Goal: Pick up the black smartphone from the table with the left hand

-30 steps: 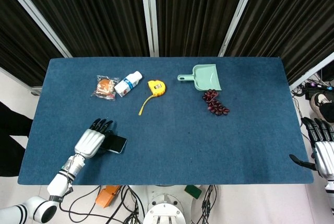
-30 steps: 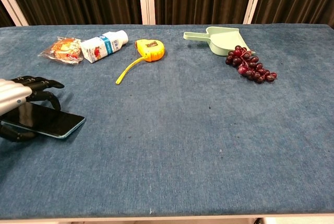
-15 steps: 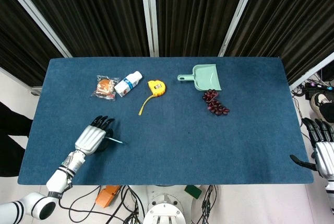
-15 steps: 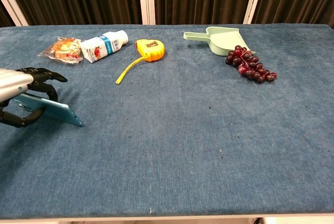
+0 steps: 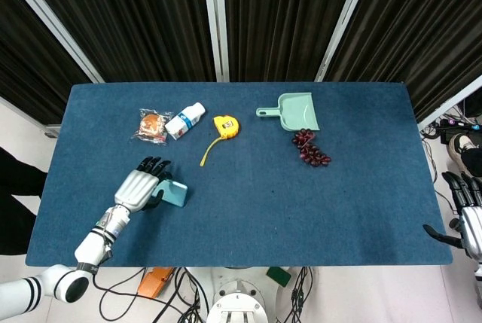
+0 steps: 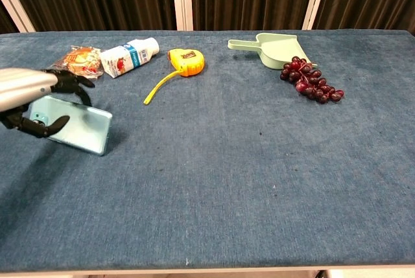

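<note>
Near table's [image 5: 248, 217] front-left corner: left hand [image 5: 139, 187] pinches phone [image 6: 76, 128] by one short end, thumb across back, fingers over top; phone lifted, tilted, pale teal back showing. Judged stiff, thin, slick, fairly light; edge grip best, drop risk. Chest view shows thumb across phone's back; head view alone shows right hand [image 5: 468, 217], spread, holding nothing, off table's right edge.

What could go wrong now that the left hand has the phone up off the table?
The smartphone is held by the left hand at one end only, tilted, most of it sticking out unsupported; it could slip and drop onto the table. Moving further back, the hand may knock the snack packet or bottle.
</note>
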{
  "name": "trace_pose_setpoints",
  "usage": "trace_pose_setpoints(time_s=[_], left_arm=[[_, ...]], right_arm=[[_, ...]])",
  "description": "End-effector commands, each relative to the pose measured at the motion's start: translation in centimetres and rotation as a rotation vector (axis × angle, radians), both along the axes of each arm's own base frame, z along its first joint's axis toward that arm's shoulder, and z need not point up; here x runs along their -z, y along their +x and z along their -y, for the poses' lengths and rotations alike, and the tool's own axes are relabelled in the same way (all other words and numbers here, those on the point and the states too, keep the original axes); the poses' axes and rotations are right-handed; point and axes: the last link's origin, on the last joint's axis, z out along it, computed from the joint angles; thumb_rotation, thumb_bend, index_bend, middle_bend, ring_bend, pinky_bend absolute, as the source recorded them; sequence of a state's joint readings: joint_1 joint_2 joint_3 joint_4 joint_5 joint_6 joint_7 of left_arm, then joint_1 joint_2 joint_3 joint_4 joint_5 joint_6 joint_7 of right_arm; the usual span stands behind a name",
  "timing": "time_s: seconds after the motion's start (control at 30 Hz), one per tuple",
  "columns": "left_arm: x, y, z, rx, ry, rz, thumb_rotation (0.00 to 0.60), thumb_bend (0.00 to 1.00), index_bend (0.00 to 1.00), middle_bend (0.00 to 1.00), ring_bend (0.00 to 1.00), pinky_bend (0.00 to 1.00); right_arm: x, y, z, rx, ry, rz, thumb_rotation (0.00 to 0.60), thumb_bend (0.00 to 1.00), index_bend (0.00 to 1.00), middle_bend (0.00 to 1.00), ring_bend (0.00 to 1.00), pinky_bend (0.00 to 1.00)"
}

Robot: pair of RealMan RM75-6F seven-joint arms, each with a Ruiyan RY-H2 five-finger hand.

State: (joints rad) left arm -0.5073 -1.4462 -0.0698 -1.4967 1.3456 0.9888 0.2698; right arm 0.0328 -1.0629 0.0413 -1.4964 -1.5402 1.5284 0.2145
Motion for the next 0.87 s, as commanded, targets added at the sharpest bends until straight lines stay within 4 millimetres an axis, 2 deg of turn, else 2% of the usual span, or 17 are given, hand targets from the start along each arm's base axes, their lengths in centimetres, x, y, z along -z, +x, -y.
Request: trace_pose_setpoints(time_s=[0.03, 0.13, 0.23, 0.37, 0.5, 0.67, 0.87], left_arm=[[-1.3, 0.2, 0.0, -0.006, 0.058, 0.035, 0.6, 0.56, 0.18, 0.08, 0.0, 0.0], [-3.2, -0.4, 0.3, -0.035, 0.134, 0.066, 0.6, 0.51, 0.17, 0.08, 0.0, 0.0], [-5.6, -1.9, 1.1, -0.082, 0.219, 0.084, 0.6, 0.41, 0.17, 0.08, 0.0, 0.0], [-8.5, -4.3, 3.2, -0.141, 0.324, 0.077, 0.6, 0.2, 0.13, 0.08, 0.0, 0.0], [-11.3, -6.9, 6.3, -0.197, 0.404, 0.059, 0.6, 0.06, 0.08, 0.06, 0.0, 0.0], [-13.7, -8.8, 10.1, -0.253, 0.481, 0.065, 0.6, 0.05, 0.08, 0.05, 0.0, 0.0], [-14.9, -9.6, 13.0, -0.286, 0.499, 0.085, 0.6, 0.04, 0.08, 0.05, 0.0, 0.0]], right_arm=[[-0.1, 0.0, 0.0, 0.0, -0.003, -0.001, 0.6, 0.18, 0.11, 0.14, 0.0, 0.04], [-0.1, -0.1, 0.0, -0.001, -0.001, -0.004, 0.6, 0.18, 0.11, 0.14, 0.0, 0.04], [-0.1, -0.2, 0.2, 0.001, 0.001, -0.005, 0.6, 0.18, 0.11, 0.13, 0.0, 0.03], [-0.2, -0.3, 0.5, -0.002, 0.004, 0.004, 0.6, 0.18, 0.1, 0.13, 0.0, 0.03], [-0.3, 0.0, 0.7, -0.018, 0.008, 0.006, 0.6, 0.18, 0.06, 0.13, 0.0, 0.01], [-0.1, 0.5, 0.8, -0.033, 0.023, -0.001, 0.6, 0.18, 0.06, 0.12, 0.0, 0.0], [0.5, 1.6, 1.0, -0.067, 0.046, 0.0, 0.6, 0.18, 0.06, 0.12, 0.0, 0.0]])
